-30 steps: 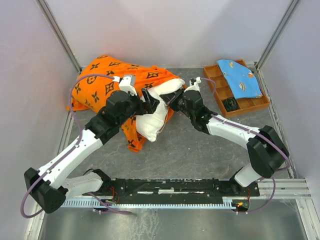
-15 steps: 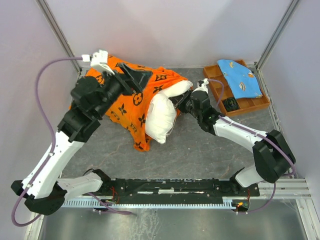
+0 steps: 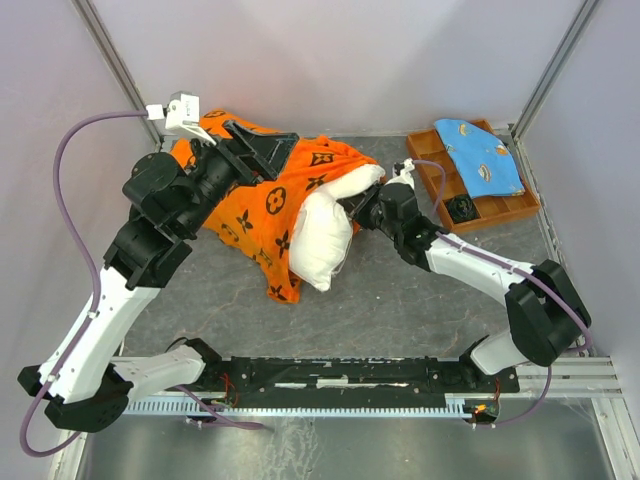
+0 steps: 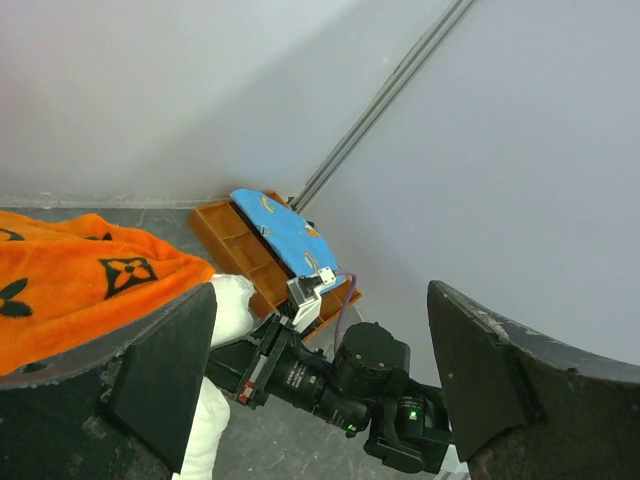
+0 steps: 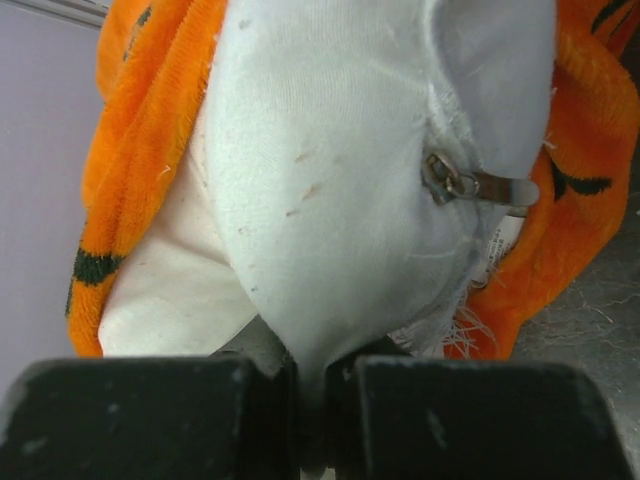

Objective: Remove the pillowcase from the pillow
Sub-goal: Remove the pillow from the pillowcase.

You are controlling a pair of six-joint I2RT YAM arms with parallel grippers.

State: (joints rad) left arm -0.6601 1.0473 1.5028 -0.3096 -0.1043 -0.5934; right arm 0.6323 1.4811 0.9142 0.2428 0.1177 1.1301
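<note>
Pillow [image 5: 330,180] in right hand [image 5: 312,380] grip

Arms match: left arm [image 3: 110,300] and right arm [image 3: 470,265] have white link shells, black joint housings, an external purple cable [image 3: 60,165] each, matte-black left gripper [image 3: 270,150] and right gripper [image 5: 310,400], green LED [image 4: 408,412] on the right arm.

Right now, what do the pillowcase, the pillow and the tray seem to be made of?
The pillowcase: soft fleece-like fabric, matt; fuzzy fibres show along its edges. The pillow: white woven or knit cloth, matt, with loose threads and a small metal zip pull. The tray: plastic or wood, unclear; rigid orange-brown dividers.
</note>
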